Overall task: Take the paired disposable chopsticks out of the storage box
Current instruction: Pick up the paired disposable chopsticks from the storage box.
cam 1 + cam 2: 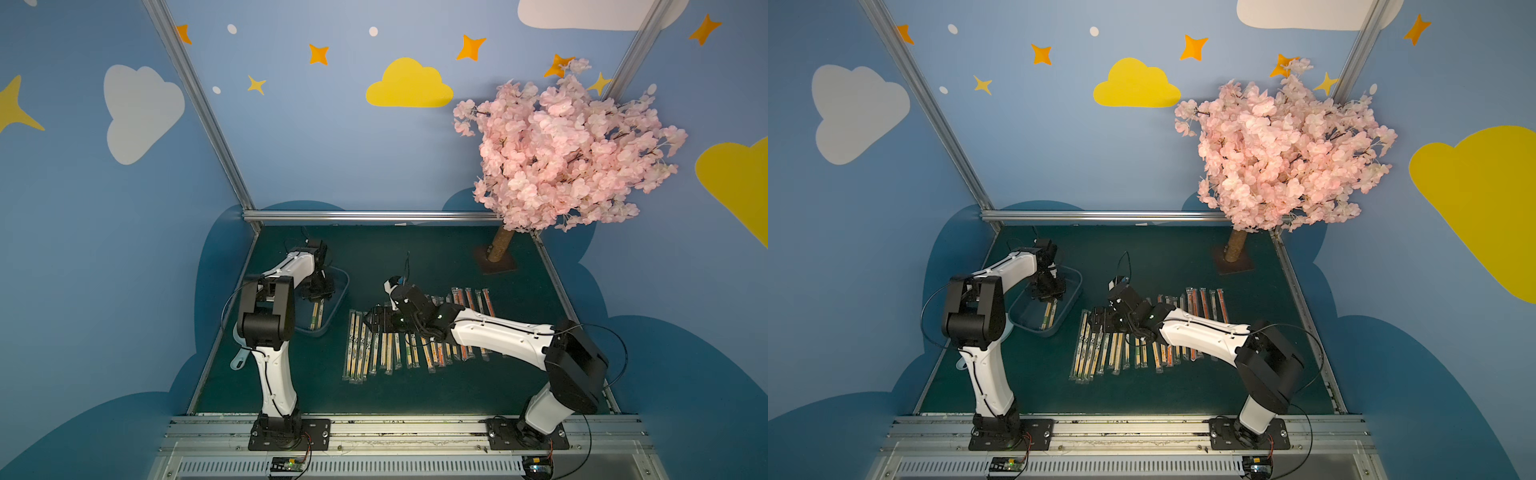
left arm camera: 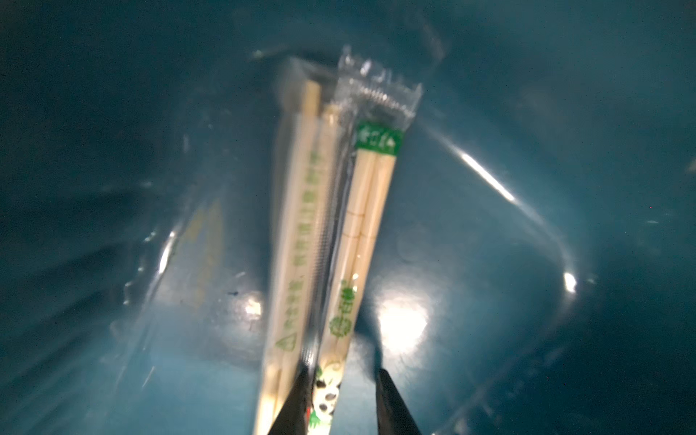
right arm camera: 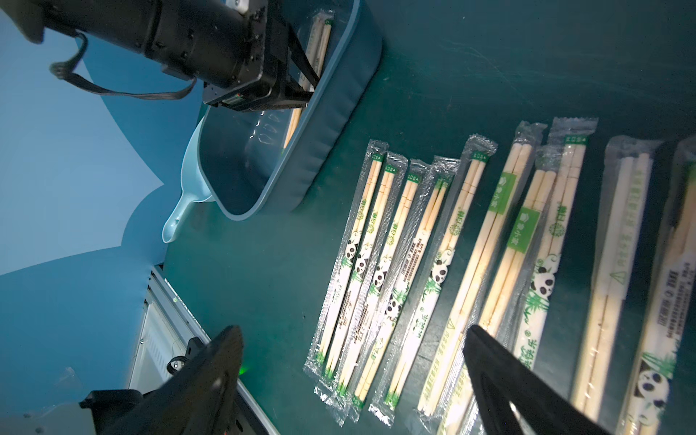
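In the box (image 3: 331, 124), the left jaws stand slightly spread astride one pair's (image 2: 363, 211) middle, its length running out both ways from them; the right jaws gape wide above the table (image 1: 374, 257).

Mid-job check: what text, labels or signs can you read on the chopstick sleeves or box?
Nothing reads cleanly.
Paired disposable chopsticks, green characters on sleeves: blurred.
Green label, white characters: blurred.
Black small print: too small.
Green triangle sign: outline only.
Storage box: no text.
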### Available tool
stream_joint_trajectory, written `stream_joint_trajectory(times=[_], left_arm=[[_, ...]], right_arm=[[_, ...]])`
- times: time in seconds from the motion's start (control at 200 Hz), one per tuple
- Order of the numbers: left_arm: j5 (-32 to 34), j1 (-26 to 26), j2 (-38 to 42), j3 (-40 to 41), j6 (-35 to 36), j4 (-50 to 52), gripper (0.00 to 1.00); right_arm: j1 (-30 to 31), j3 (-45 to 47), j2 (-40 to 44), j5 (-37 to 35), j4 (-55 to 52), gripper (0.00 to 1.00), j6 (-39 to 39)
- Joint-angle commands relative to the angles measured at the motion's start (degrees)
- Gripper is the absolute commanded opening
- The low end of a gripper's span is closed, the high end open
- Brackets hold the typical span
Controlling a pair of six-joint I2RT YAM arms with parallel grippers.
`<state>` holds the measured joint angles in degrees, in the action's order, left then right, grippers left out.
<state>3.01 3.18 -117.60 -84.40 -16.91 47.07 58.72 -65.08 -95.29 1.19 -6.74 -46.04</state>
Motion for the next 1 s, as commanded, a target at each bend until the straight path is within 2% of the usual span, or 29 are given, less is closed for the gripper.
stream_joint_trajectory(times=[0.0, 0.27, 0.491, 0.626, 0.996], left_arm=[[2.5, 0.0, -2.0, -1.7, -0.3, 3.1, 0.31], [6.0, 0.1, -3.8, -2.9, -1.3, 6.0, 0.29], [5.5, 0.2, -4.7, -3.2, -0.9, 6.9, 0.1], [4.7, 0.3, -3.7, -3.2, -0.5, 6.4, 0.03], [2.0, 0.2, 2.5, -5.5, 0.1, 5.9, 0.03]], right_arm=[[0.2, -2.0, -0.6, 0.2, -0.2, 0.95, 0.8], [0.3, -2.6, -0.7, 0.1, -0.7, 0.95, 1.2], [0.3, -2.7, -0.8, 0.2, -0.9, 0.95, 1.2], [0.3, -2.7, -0.8, 0.0, -0.9, 0.95, 1.1], [0.3, -2.6, -0.9, -0.1, -0.9, 0.95, 1.0]])
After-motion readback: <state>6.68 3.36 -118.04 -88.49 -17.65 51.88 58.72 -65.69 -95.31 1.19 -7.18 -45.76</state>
